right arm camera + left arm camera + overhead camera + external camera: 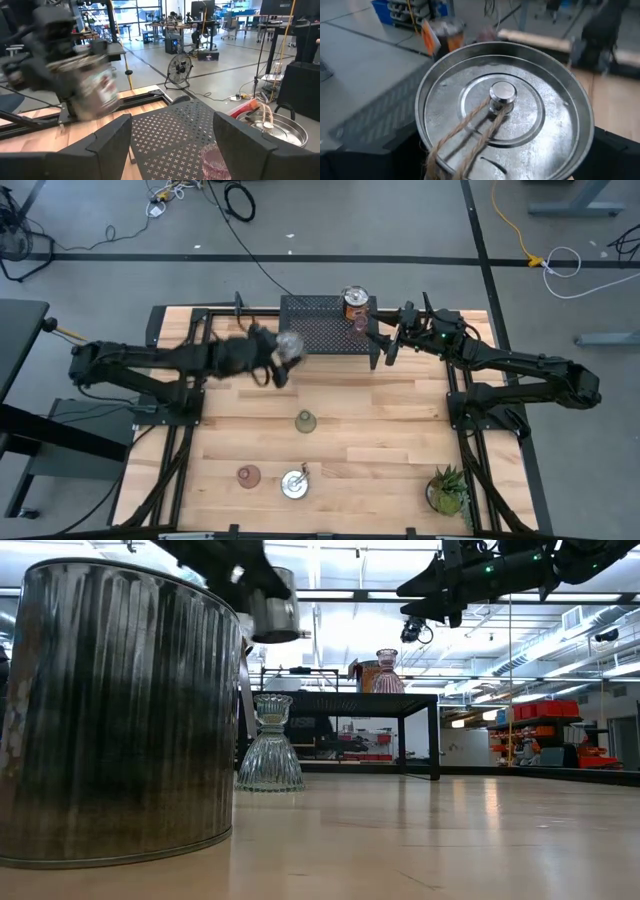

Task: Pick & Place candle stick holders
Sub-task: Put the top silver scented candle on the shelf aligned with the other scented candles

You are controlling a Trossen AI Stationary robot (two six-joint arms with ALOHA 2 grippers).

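Taking the black mesh rack [325, 326] at the table's far edge as the marker, the left gripper [280, 358] hangs in the air at the rack's left front corner, clamped on a silver-topped holder [289, 345] (the left wrist view looks straight down into its shiny round dish [505, 112], with a small knob at the centre and a loop of twine tied round it). In the low view that same holder [272, 608] sits high above the wood, clear of the rack's top. In front of the rack, near the middle of the table [380, 440], stands the olive-green cup [305, 421], a ribbed flared shape on a wider ribbed base. Well in front of the rack, near the table's front edge, a pinkish-brown cup [248, 475] stands just left of another silver-topped holder [295, 483]. On the rack's right end rests the orange-copper holder [355, 304] with its silver top, and a second pinkish-brown cup [361, 324] stands just beside it. The right gripper [384, 340] hovers at the rack's right edge, fingers apart and empty, with that pinkish cup [216, 161] between and just beyond them.
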